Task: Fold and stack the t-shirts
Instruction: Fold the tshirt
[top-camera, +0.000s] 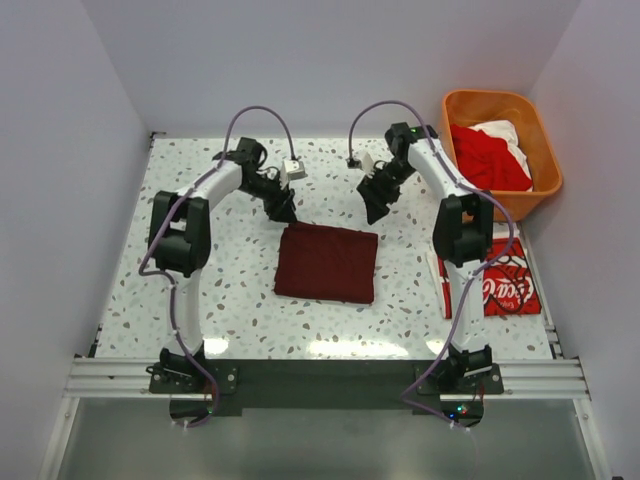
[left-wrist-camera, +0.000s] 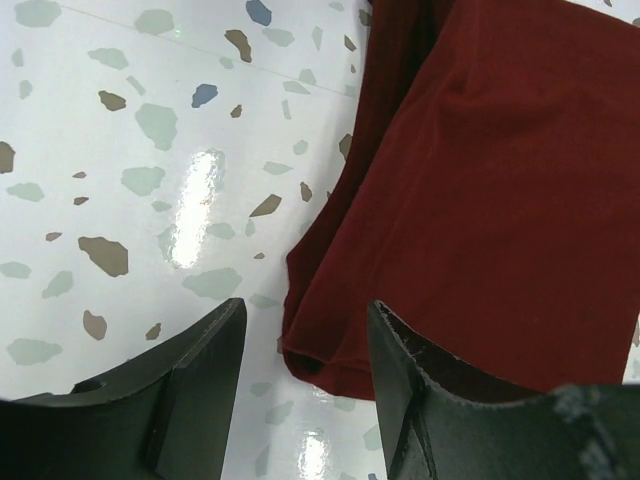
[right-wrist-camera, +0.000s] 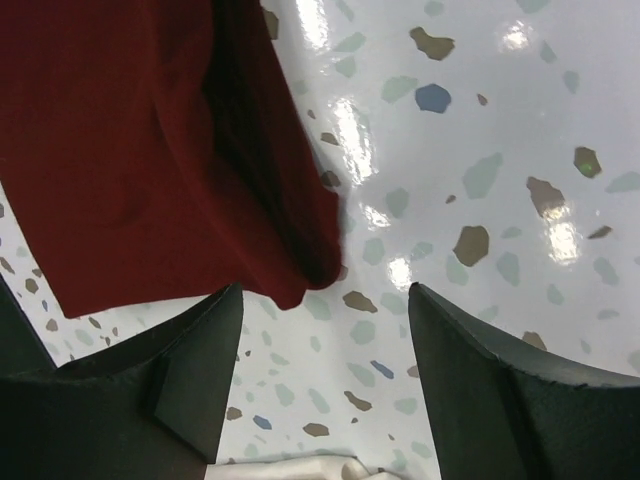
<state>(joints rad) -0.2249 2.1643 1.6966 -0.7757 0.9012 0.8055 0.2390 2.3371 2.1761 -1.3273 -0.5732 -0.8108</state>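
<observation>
While hovering with left fingers (left-wrist-camera: 175, 395) and right fingers (right-wrist-camera: 185, 385) parted, empty, over the far corners of the maroon t-shirt (top-camera: 327, 262) folded on the desk (top-camera: 240, 310), descend straight to avoid snagging. Then pinch all layers for carrying.

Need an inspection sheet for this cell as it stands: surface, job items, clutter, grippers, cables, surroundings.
Surface: white speckled table, glossy, with glare patches.
Job's things: maroon t-shirt folded flat at centre; Coca-Cola t-shirt folded at the right edge, partly behind the right arm; red and white shirts heaped in the orange basket at far right.
Clutter: nothing seen.
Grippers: left gripper and right gripper both open, at the maroon shirt's far corners, gripping nothing.
Cables: purple cables loop above the arms, off the cloth.
Surroundings: plain white walls; aluminium rail at the near edge.
</observation>
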